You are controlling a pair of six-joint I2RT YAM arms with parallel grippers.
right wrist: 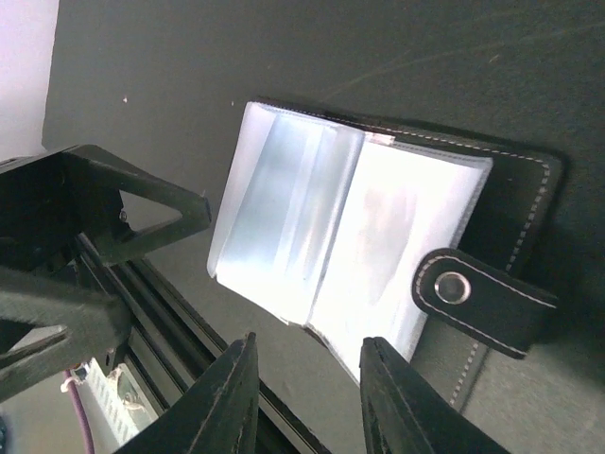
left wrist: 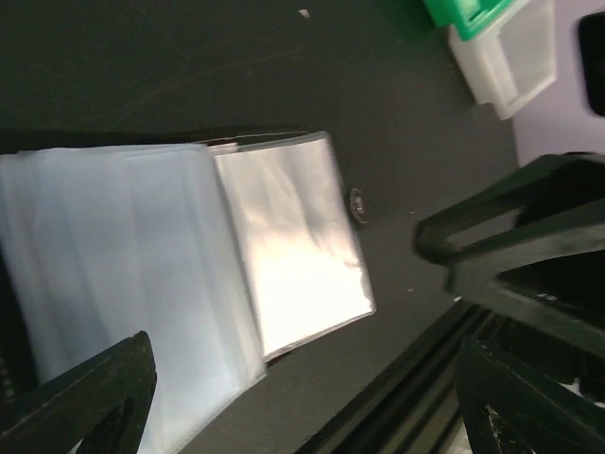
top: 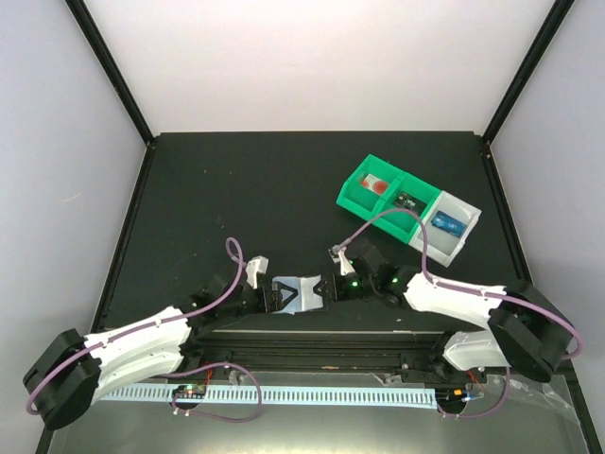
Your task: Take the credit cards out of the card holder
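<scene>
1. The card holder [top: 301, 293] lay open and flat on the dark worktop [top: 246, 189], close to its near edge, between the two tools.
2. Its clear sleeves were fanned out over a black stitched cover, with the snap strap [right wrist: 482, 303] flopped to one side.
3. The left tool [top: 278, 296] stood wide, its fingers spread either side of the sleeves and gripping nothing.
4. The right tool [top: 328, 288] was narrow, at the holder's opposite edge; I couldn't tell whether it pinched anything.
5. One bright-blue credit card [top: 448, 224] sat well apart, in the grey end compartment of the green-and-grey tray [top: 352, 194].
</scene>
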